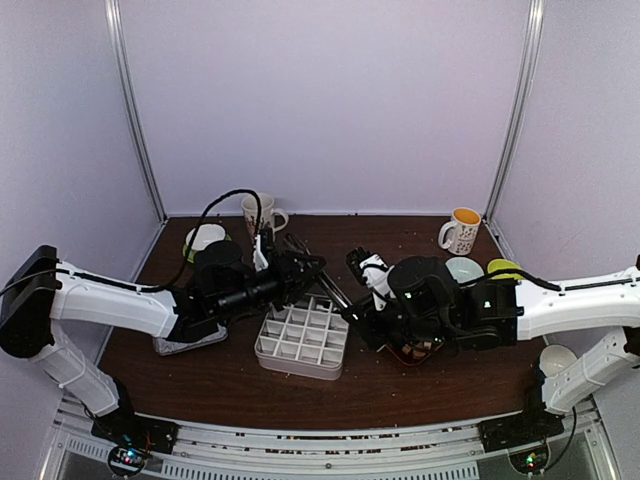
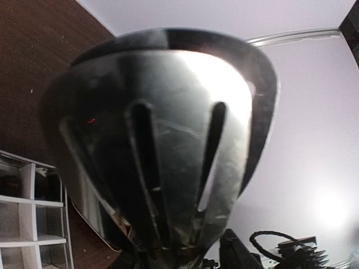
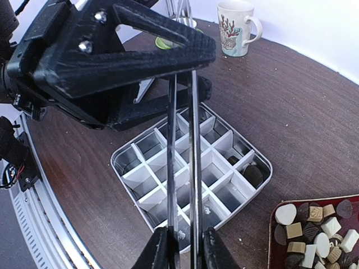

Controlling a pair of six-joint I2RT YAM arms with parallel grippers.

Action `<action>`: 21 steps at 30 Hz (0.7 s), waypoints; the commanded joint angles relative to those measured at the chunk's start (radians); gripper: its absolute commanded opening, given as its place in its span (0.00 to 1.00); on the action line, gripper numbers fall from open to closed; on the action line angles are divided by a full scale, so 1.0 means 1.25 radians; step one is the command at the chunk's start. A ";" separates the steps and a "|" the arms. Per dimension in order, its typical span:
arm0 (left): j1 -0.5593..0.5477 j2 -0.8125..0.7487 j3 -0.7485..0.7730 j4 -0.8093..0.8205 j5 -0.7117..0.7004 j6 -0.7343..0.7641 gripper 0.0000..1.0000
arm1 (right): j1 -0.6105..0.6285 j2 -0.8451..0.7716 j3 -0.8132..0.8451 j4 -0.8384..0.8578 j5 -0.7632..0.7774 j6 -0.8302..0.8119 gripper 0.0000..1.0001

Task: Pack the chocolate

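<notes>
The right end effector (image 3: 185, 249) was closed on the two arms of the tongs (image 3: 180, 168). Whether the left end effector (image 1: 305, 270) gripped them, I could not tell. Below lay the divided box (image 3: 116, 161), with the chocolate (image 3: 314, 235) in a tray (image 3: 273, 224) at its 4 o'clock. Probably this was the handover step; next, the tongs must go to the tray.

Table (image 3: 291, 112): dark wood grain, seen as matt. Tin (image 3: 268, 168): bright glossy metal rim. Dividers (image 3: 224, 162): white and matt, card or plastic can't be told. Tongs (image 3: 193, 168): polished metal, glare is noted on the slotted head in the left wrist view. Left gripper (image 3: 202, 70): black plastic, rough layered texture. Right gripper (image 3: 188, 252): black plastic, matt. Mug (image 3: 235, 28): glazed ceramic, glossy. Chocolate (image 3: 314, 232): smooth, slightly shiny.
</notes>
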State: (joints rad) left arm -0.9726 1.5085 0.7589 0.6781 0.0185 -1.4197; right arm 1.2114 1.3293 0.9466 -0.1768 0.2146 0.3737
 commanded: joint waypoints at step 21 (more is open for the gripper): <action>0.173 -0.321 -0.082 -0.382 0.045 0.416 0.98 | -0.162 -0.150 -0.133 0.008 0.019 -0.004 0.15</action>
State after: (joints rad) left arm -0.8398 1.1618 0.5961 0.3588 0.0410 -1.1049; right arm 1.0554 1.1732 0.8204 -0.2100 0.2455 0.3882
